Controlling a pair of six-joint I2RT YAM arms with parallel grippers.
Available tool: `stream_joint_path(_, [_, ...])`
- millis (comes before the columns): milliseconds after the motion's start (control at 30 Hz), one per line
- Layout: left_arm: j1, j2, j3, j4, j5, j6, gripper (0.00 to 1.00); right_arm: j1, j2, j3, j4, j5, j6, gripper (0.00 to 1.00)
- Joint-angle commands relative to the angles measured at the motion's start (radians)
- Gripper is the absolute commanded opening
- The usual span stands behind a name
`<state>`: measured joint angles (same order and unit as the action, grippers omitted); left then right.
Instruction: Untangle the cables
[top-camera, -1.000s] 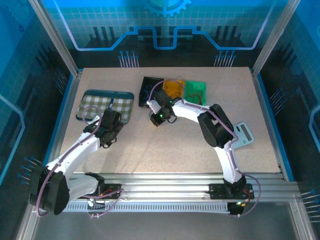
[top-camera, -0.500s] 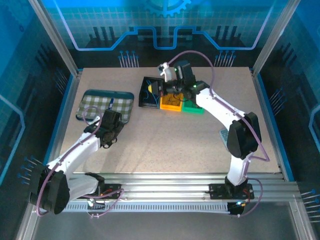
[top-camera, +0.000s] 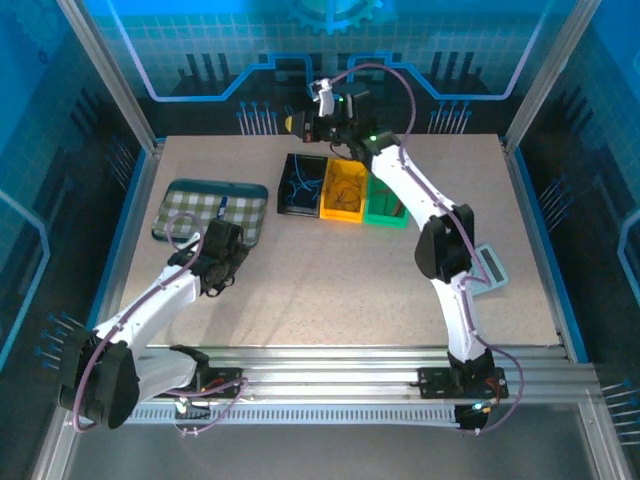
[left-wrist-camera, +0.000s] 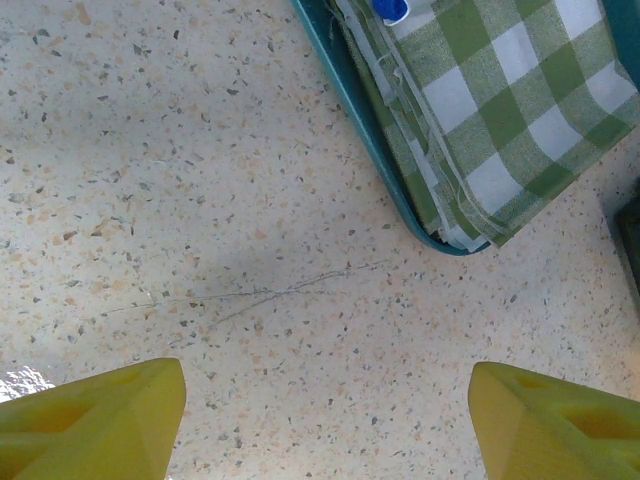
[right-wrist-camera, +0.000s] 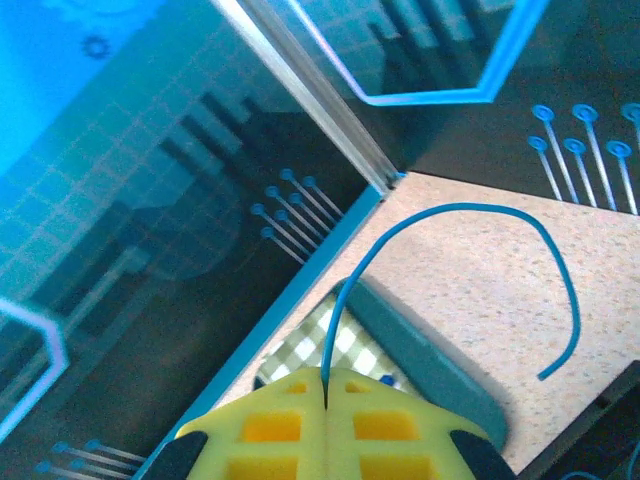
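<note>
Right gripper (right-wrist-camera: 326, 385): clamped on blue wire (right-wrist-camera: 455, 208), now lifted high above bins (top-camera: 386, 219). One strand apparently freed. Left gripper (left-wrist-camera: 325, 420): wide, empty.

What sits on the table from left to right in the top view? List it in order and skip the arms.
Teal tray with the checked cloth → black bin → yellow bin → green bin → grey flat device, partly behind the right arm.
</note>
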<state>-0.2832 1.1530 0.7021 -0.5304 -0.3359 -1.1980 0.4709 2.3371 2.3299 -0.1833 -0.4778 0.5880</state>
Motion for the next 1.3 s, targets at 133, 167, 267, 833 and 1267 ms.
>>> stream_joint_path(133, [0.009,-0.006,0.008,-0.035,-0.010,0.022,0.76,-0.010,0.193,0.205,-0.019,0.138,0.056,0.05])
stream_joint_path(167, [0.009,-0.004,0.007,-0.034,-0.008,0.018,0.76,-0.010,0.206,0.216,-0.019,0.166,0.058,0.05])
stream_joint_path(267, [0.008,0.005,0.008,-0.034,0.000,0.012,0.76,-0.010,0.239,0.237,-0.001,0.231,0.071,0.05])
stream_joint_path(833, [0.009,0.069,0.039,-0.002,0.026,0.046,0.76,0.106,0.169,0.044,-0.305,0.442,-0.134,0.03])
stream_joint_path(1267, [0.009,0.054,0.034,-0.002,0.026,0.066,0.77,0.106,0.265,0.187,-0.468,0.509,-0.036,0.24])
